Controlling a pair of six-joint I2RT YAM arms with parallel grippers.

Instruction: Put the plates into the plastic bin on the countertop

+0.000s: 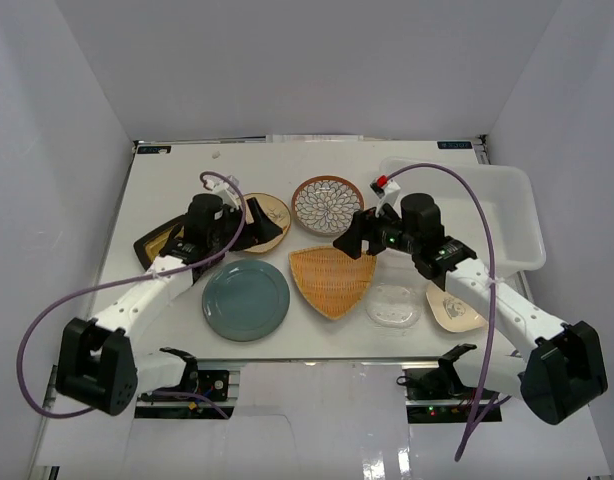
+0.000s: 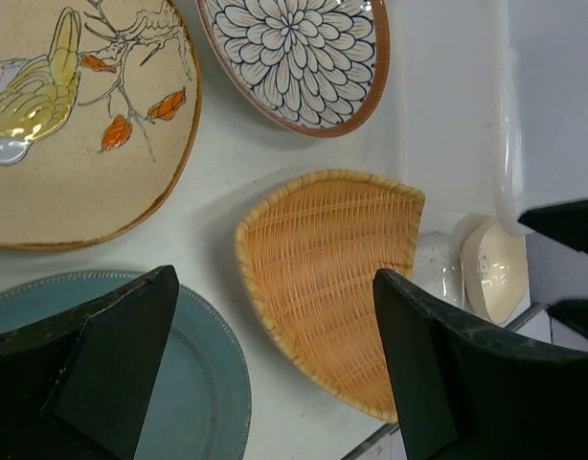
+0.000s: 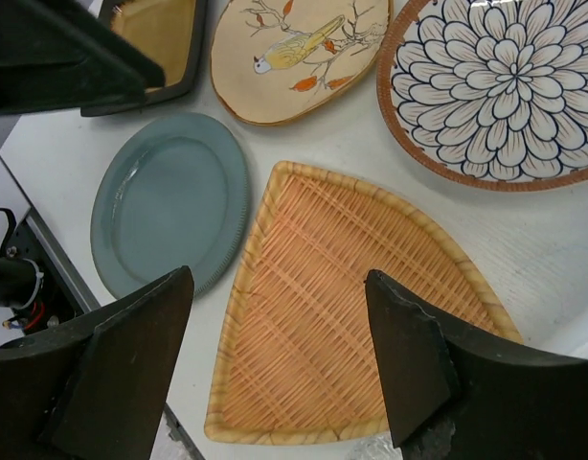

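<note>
Spread empty, right fingers [image 3: 122, 374] hang over the orange woven triangular plate [image 3: 342, 316]; left fingers [image 2: 112, 364] spread near the teal plate [image 2: 200, 383].

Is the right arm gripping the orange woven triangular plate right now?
No, the right gripper has its fingers wide apart above the orange woven triangular plate, which lies flat on the white countertop.

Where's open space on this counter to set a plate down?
Bare countertop runs along the far edge, behind the petal-patterned plate and the bird plate. The plastic bin looks empty where visible. The middle is crowded: teal plate, woven triangular plate and clear plate lie close together.
</note>
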